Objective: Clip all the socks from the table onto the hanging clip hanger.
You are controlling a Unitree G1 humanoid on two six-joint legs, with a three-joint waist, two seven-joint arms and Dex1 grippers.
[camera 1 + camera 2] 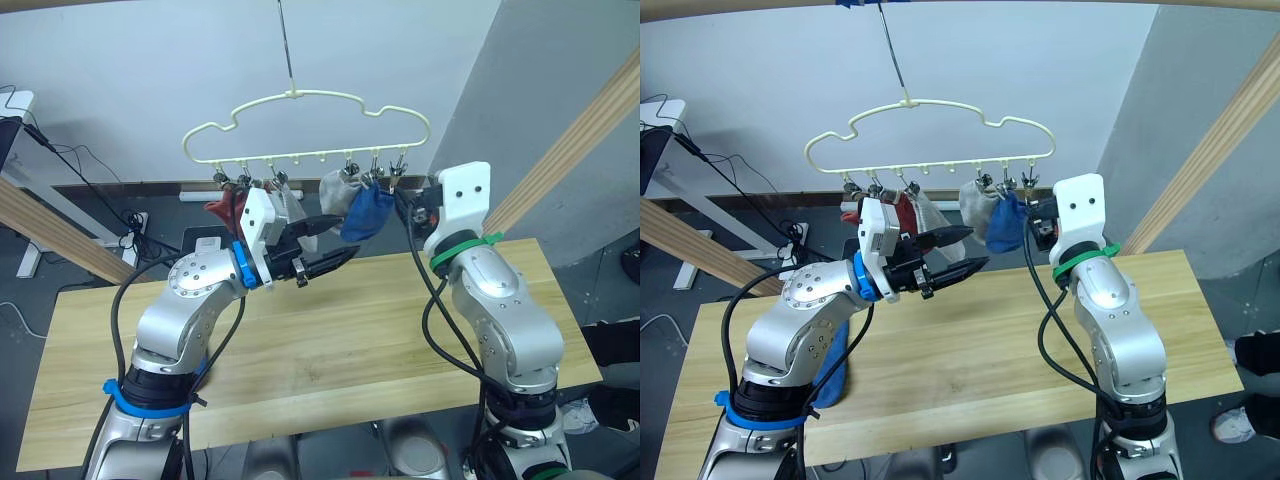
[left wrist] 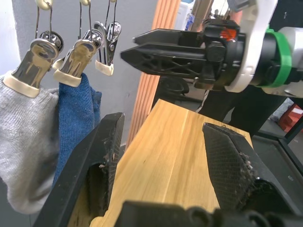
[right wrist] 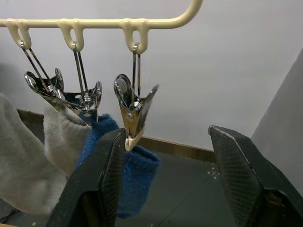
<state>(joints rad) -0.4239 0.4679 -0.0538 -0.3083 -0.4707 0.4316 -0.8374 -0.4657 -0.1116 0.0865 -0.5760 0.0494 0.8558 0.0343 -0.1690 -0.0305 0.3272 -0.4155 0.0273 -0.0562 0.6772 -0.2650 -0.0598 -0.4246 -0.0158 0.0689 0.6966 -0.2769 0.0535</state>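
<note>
Clip hanger (image 1: 300, 125): upper centre of frame, thin wire, light, likely to swing. Blue sock (image 1: 366, 213), grey sock (image 1: 337, 190) and rust-red sock (image 1: 228, 207) hang clipped; soft, limp knit, best pinched at the cuff. End clip (image 3: 132, 112) empty. Left gripper (image 1: 325, 243) and right gripper (image 3: 165, 184): fingers spread, empty. Counter (image 1: 330, 340) below.

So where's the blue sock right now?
The blue sock hangs from a clip near the clip hanger's right end, beside a grey sock, just ahead of the right gripper.
</note>
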